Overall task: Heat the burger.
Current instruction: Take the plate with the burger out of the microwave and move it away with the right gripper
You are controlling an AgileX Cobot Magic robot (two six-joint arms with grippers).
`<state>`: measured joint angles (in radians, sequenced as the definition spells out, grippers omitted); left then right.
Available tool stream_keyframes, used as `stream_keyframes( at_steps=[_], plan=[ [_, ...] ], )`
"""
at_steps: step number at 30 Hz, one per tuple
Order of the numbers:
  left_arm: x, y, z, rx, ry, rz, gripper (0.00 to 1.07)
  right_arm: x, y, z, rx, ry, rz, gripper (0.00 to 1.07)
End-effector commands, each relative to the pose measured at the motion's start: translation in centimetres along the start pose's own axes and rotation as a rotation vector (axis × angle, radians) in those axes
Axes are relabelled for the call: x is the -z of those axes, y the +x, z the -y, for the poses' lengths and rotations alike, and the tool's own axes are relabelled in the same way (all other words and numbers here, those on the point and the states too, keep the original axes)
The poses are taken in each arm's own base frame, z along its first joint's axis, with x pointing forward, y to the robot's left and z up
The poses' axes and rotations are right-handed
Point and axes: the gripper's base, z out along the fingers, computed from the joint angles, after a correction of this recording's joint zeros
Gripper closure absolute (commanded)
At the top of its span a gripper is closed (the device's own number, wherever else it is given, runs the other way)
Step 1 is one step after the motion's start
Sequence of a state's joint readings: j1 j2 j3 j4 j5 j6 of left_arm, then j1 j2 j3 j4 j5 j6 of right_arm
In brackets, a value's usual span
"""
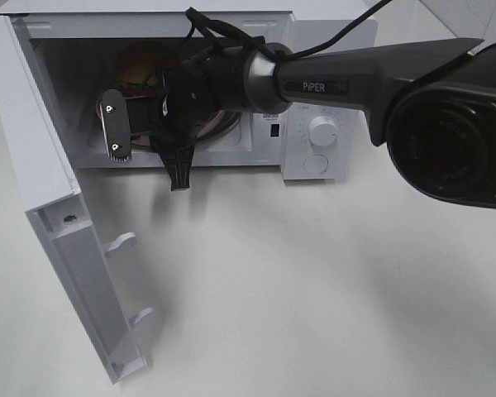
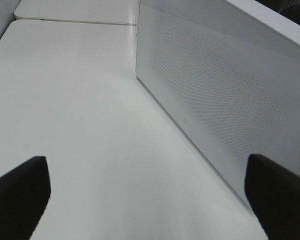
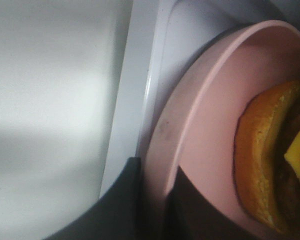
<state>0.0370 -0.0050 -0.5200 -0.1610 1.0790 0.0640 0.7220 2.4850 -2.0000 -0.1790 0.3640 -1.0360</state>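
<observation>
Burger [image 3: 262, 165] on pink plate [image 3: 210, 135], at right of right wrist frame: orange-brown bun, yellow cheese, dark patty at edge. Right gripper [image 3: 152, 200] pinched on plate rim. In high view, probably inside open microwave [image 1: 326, 62], upper left. Left gripper [image 2: 145, 200] spread wide, holding nothing.

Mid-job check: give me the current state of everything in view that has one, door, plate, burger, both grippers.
White microwave: door swung wide open.
Round pink plate: rim pinched, at the microwave opening.
Golden-brown bun burger: sitting on the plate.
Right gripper: shut on the plate rim.
Left gripper: open, empty, beside the microwave's open door.
</observation>
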Motion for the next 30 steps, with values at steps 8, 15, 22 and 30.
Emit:
stream_keyframes(
  at_steps=[8,15,22,30],
  plan=[
    [0.0,0.0,0.0,0.006,0.002,0.012,0.09,2.8,-0.9,1.3,0.089,-0.002,-0.012,1.07],
    [0.0,0.0,0.0,0.006,0.002,0.012,0.09,4.8,-0.8,1.3,0.098,0.036,0.013,1.07],
    [0.0,0.0,0.0,0.006,0.002,0.012,0.09,6.6,-0.3,0.3,0.146,0.091,0.041,1.07],
    [0.0,0.0,0.0,0.006,0.002,0.012,0.09,8.6,0.2,-0.9,0.151,0.124,0.075,1.07]
  ],
)
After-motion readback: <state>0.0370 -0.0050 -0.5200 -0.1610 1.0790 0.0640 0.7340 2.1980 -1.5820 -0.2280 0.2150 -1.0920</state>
